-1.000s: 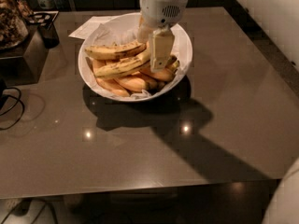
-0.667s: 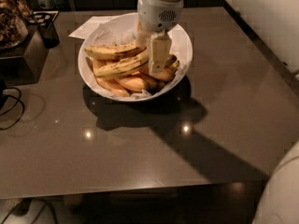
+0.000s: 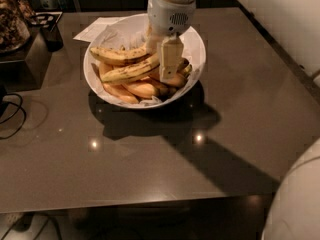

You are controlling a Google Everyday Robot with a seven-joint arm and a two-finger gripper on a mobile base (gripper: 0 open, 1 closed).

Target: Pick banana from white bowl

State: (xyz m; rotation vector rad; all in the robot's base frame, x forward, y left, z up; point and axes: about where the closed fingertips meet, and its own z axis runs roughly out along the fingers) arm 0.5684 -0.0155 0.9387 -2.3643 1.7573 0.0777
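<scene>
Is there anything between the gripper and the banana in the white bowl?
No, nothing visible. The gripper is down in the white bowl, at the right end of the banana, which lies on top of the orange-toned bananas.

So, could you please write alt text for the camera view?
The gripper reaches down into the white bowl at the right end of the banana, a speckled pair lying on shorter orange bananas. The bowl stands on a dark table.

The gripper, down in the bowl among the fruit, looks like smooth pale plastic. The bowl is shiny white, lined with crumpled paper. The banana skin is dull and speckled. The table is dark and glossy, maybe polished stone.
</scene>
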